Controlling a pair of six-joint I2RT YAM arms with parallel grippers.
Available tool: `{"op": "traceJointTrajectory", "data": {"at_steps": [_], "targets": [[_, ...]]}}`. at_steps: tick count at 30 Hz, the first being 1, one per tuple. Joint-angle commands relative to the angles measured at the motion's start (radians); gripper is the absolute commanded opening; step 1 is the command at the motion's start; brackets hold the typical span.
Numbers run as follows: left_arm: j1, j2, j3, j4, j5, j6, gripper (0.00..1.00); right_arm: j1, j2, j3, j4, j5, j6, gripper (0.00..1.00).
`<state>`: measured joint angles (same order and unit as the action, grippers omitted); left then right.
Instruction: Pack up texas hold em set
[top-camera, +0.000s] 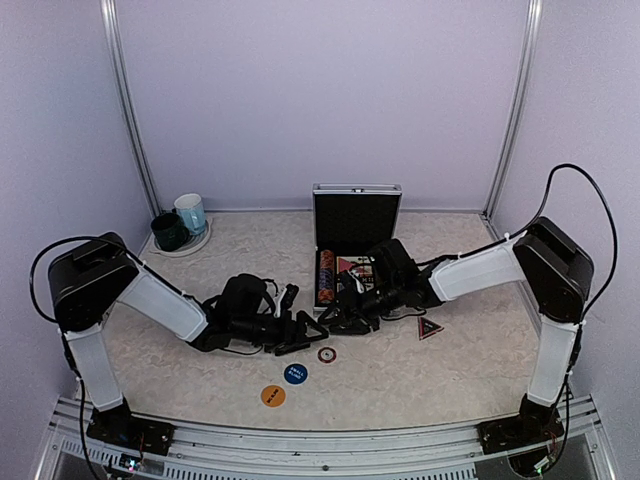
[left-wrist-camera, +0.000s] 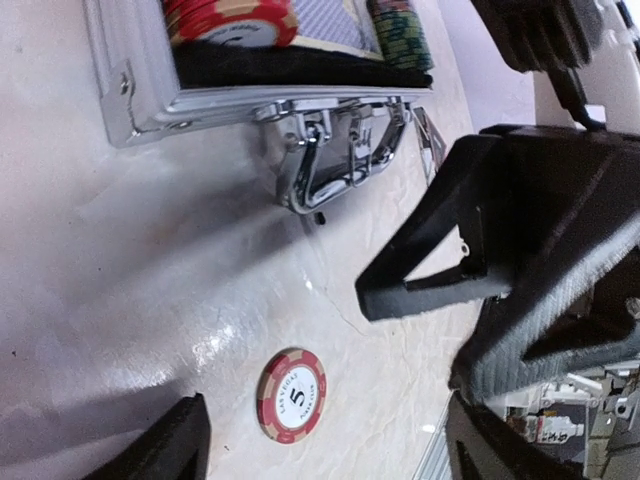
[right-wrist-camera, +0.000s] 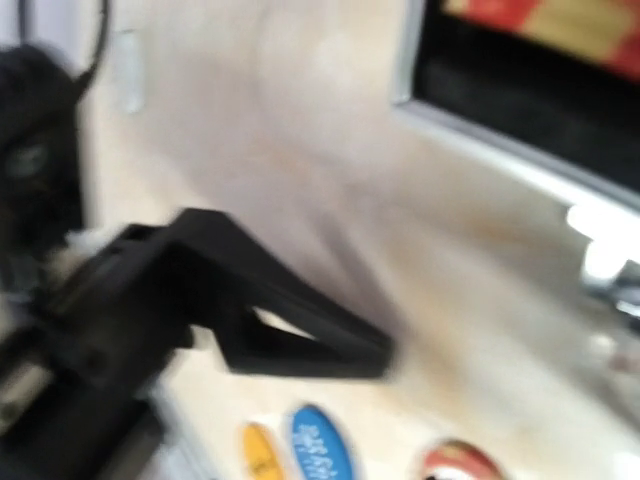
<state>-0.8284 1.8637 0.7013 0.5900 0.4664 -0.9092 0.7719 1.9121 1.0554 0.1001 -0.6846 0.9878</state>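
While the silver case (top-camera: 357, 212) stands open at the back centre of the counter (top-camera: 470, 385), lid upright, the packing is only part done.

Progress:
- The two mugs (top-camera: 180, 222) at far left are no part of the set.
- Loose on the counter: the orange button (top-camera: 272, 396), the blue button (top-camera: 295, 374), and one red chip (left-wrist-camera: 291, 395) just in front of the case.
- Already in the case: a red chip stack (top-camera: 324, 276) along the left side, with a card deck (top-camera: 356, 268) beside it.
- The dark triangular marker (top-camera: 430, 328) lies off to the right, also not packed.
- The lid is not yet shut.

Left arm: it reaches low across the counter toward the centre, wrist close to the surface. The left claw (left-wrist-camera: 280, 348) is spread wide and holds nothing. The loose chip lies flat between its fingers (left-wrist-camera: 430, 250), touching neither. The case handle (left-wrist-camera: 330, 165) is just beyond.

Right arm: the elbow is high at the right and the forearm slopes down and leftward to the case's front edge. The right claw (top-camera: 348, 306) sits low, near the left one. Its wrist view is smeared. The claw that shows over bare counter is the left one, and the right claw's own fingers are out of frame. The right claw is part open, but I cannot tell whether it holds anything.
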Motion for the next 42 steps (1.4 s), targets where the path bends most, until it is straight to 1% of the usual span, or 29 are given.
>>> {"op": "traceJointTrajectory", "data": {"at_steps": [1,3,7,9,12,16,19,21,25,29,35,42], "targets": [[0.018,-0.022,-0.08,-0.209,-0.101,0.008,0.9,0.011,-0.057,0.041,-0.315,0.195,-0.216,0.43],[0.03,-0.075,-0.103,-0.207,-0.117,0.002,0.98,0.02,-0.071,0.045,-0.385,0.256,-0.275,0.45],[0.059,-0.167,-0.132,-0.226,-0.144,0.002,0.99,0.043,-0.087,0.056,-0.494,0.368,-0.377,0.48],[0.07,-0.213,-0.14,-0.252,-0.166,0.009,0.99,0.065,-0.077,0.096,-0.558,0.429,-0.433,0.49],[0.086,-0.289,-0.142,-0.315,-0.2,0.03,0.99,0.109,-0.024,0.212,-0.693,0.493,-0.515,0.5],[0.106,-0.382,-0.138,-0.427,-0.247,0.061,0.99,0.165,0.077,0.406,-0.88,0.554,-0.619,0.52],[0.121,-0.453,-0.142,-0.489,-0.28,0.077,0.99,0.189,0.155,0.538,-0.978,0.551,-0.677,0.53],[0.134,-0.496,-0.146,-0.524,-0.296,0.083,0.99,0.206,0.209,0.611,-1.032,0.576,-0.701,0.54],[0.155,-0.579,-0.169,-0.568,-0.32,0.09,0.99,0.247,0.295,0.72,-1.108,0.626,-0.721,0.59],[0.164,-0.635,-0.179,-0.612,-0.339,0.096,0.99,0.276,0.351,0.771,-1.156,0.666,-0.729,0.63],[0.169,-0.661,-0.187,-0.623,-0.341,0.096,0.99,0.286,0.367,0.776,-1.188,0.677,-0.732,0.64],[0.17,-0.659,-0.187,-0.619,-0.34,0.095,0.99,0.322,0.408,0.804,-1.243,0.747,-0.744,0.62]]}}
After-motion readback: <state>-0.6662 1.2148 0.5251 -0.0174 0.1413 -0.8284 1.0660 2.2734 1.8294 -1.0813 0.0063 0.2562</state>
